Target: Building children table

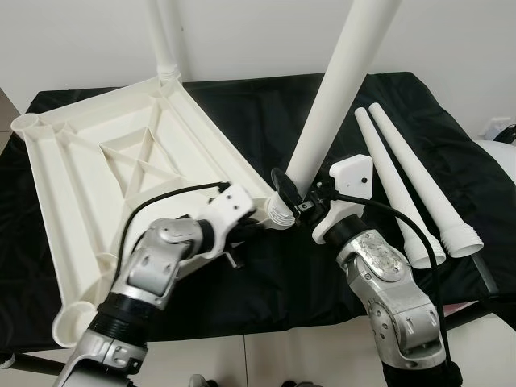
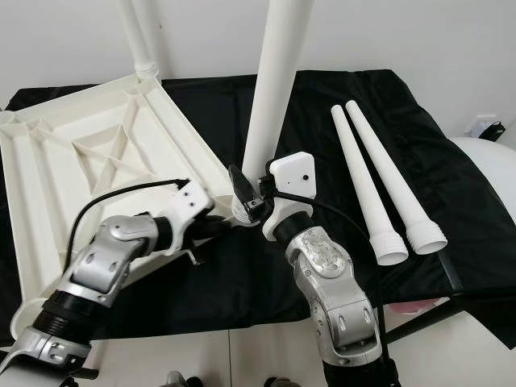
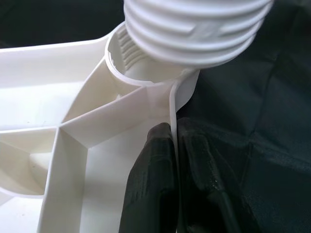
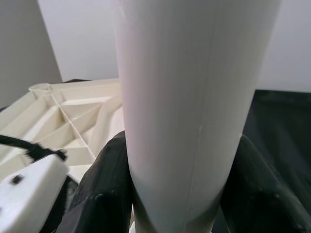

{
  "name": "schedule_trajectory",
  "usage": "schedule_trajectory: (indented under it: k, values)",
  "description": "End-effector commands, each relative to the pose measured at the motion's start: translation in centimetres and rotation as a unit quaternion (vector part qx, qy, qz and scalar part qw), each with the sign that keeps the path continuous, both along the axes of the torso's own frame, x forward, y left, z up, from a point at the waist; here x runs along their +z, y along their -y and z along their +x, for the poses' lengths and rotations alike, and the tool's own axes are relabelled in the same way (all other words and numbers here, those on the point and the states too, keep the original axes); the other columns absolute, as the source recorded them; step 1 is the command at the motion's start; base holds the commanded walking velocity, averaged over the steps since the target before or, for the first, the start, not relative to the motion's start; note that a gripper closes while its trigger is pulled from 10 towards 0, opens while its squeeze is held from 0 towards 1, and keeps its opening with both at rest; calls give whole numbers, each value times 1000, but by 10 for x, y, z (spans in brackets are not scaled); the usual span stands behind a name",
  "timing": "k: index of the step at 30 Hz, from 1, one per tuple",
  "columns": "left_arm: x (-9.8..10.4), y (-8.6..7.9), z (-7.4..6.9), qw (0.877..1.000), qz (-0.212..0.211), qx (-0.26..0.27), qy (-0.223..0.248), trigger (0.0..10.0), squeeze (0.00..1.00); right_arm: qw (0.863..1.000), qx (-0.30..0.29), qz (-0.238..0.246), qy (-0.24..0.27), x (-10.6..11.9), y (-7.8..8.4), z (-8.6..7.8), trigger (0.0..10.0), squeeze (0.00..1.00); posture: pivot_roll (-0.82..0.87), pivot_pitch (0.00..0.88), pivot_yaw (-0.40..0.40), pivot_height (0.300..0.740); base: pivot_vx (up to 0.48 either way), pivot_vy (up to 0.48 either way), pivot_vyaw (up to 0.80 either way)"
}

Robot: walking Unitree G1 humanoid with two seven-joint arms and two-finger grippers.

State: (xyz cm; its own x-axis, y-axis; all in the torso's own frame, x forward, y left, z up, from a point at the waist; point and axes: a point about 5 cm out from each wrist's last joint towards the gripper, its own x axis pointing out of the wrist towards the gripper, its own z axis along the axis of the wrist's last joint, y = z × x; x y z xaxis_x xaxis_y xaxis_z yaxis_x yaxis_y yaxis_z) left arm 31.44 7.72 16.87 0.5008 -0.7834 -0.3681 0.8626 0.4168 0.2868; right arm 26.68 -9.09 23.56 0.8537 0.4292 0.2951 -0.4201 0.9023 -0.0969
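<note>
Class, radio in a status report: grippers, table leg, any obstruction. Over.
Left gripper pinching upturned white plastic tabletop rim. Right gripper clamped on tapered white leg, threaded end at corner socket, not seated. Nothing blocking.

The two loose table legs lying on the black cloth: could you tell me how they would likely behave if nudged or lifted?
The loose table legs look like hollow, stiff plastic, so probably light and rigid. Being round and tapered, they would likely roll in a curve on the black cloth if pushed sideways. Their smooth surface may slip between fingers; the ribbed threaded ends should offer better grip.
</note>
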Motion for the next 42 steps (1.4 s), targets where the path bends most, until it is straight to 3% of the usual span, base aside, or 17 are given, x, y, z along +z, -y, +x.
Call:
schedule_trajectory:
  k: [1,10,18,31,36,42]
  values:
    - [-3,6,-3,1000,21,-3,13,10000,0,1000,0,4,6,0,-2,0,10000,0,-29,149,55,740,0,0,0]
    - [-9,-3,-3,999,39,13,13,10000,0,1000,10,-27,-3,-7,-13,14,10000,0,-14,156,44,740,0,0,0]
    - [-9,-6,-3,999,40,23,14,10000,0,999,7,-35,-12,-9,-10,26,10000,0,-7,159,33,740,0,0,0]
    - [-6,-11,0,999,41,29,19,10000,0,996,25,-53,-67,-29,-1,37,10000,0,-6,167,43,740,0,0,0]
    - [-4,-13,2,998,41,34,23,10000,0,982,84,-97,-135,-44,-1,41,10000,0,1,158,36,740,0,0,0]
    - [-4,-14,1,998,41,37,24,10000,0,980,78,-110,-148,-44,7,46,10000,0,5,152,31,740,0,0,0]
